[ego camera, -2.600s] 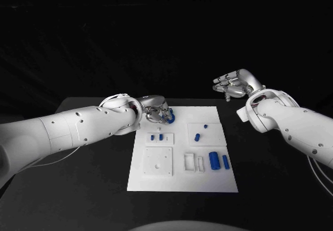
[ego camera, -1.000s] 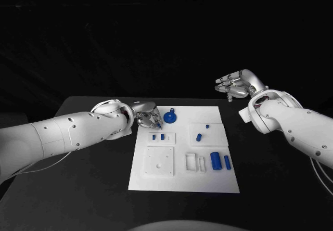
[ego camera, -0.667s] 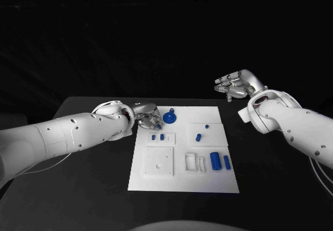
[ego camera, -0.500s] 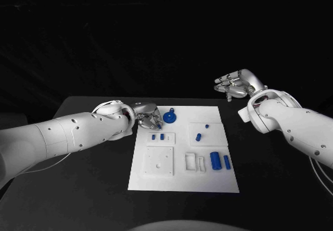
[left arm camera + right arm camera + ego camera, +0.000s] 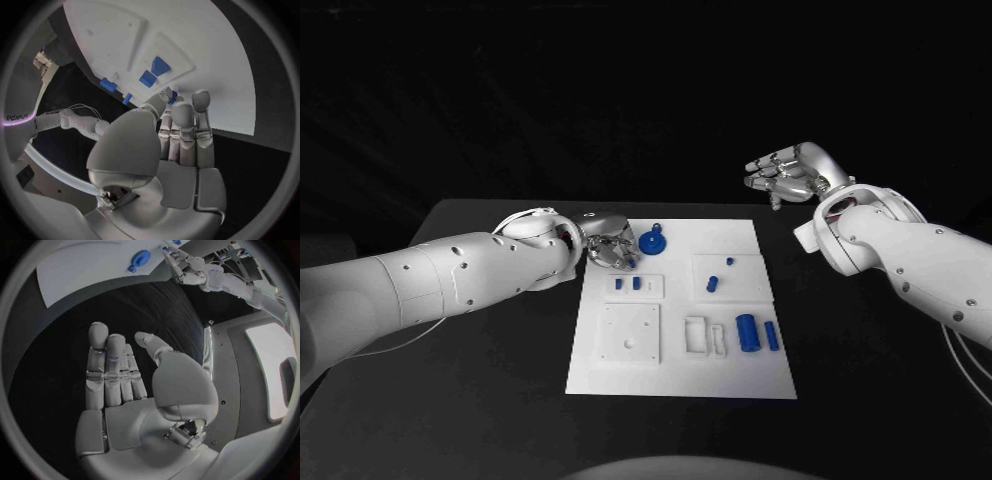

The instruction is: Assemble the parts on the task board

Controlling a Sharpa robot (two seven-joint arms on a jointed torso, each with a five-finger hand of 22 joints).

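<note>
Since 2.6 s ago: left hand (image 5: 609, 247) has drawn back from the round blue knob (image 5: 652, 243) to the board's far left edge; knob now lies free on the white board (image 5: 678, 375). Left hand: fingers curled nearly shut, empty. Right hand (image 5: 789, 177): raised beyond the tabletop (image 5: 473, 380), fingers loosely spread, empty. Blue parts: two pegs (image 5: 629, 285), three small pieces (image 5: 714, 283), two cylinders (image 5: 756, 334) near right
</note>
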